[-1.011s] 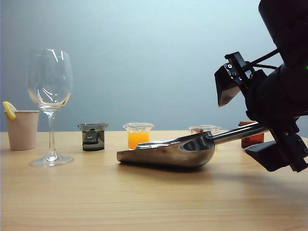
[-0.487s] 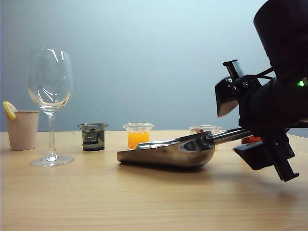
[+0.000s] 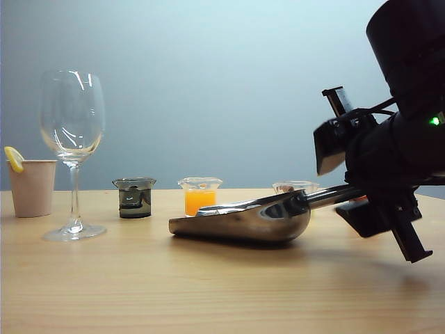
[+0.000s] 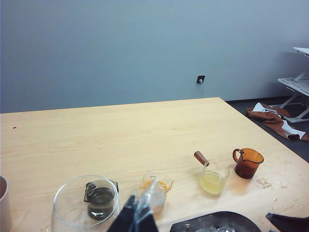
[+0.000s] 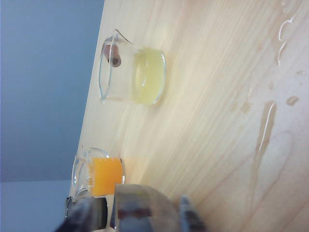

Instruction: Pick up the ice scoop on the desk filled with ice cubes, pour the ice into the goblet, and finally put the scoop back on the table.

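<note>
The steel ice scoop (image 3: 243, 219) lies on the light-wood desk (image 3: 208, 292), its bowl toward the goblet and its handle (image 3: 334, 195) angled up to the right. My right gripper (image 3: 337, 184) straddles that handle, one finger above and one below, with gaps still showing, so it is open. In the right wrist view the blurred handle (image 5: 145, 208) sits between the fingers. The empty goblet (image 3: 72, 115) stands at the far left. Ice cubes (image 4: 212, 229) barely show in the scoop's bowl (image 4: 217, 222). My left gripper (image 4: 137, 222) hovers shut near the goblet's rim (image 4: 58, 203).
A paper cup with a lemon slice (image 3: 31, 188) stands left of the goblet. Behind the scoop are a dark beaker (image 3: 134, 198), an orange beaker (image 3: 199, 196), a pale-yellow beaker (image 4: 214, 178) and an amber cup (image 4: 247, 163). Water streaks (image 5: 263, 140) wet the wood.
My right gripper has slid left along the scoop's handle, and its lower finger has come up toward it, narrowing the jaws. The scoop and the glassware have not moved.
</note>
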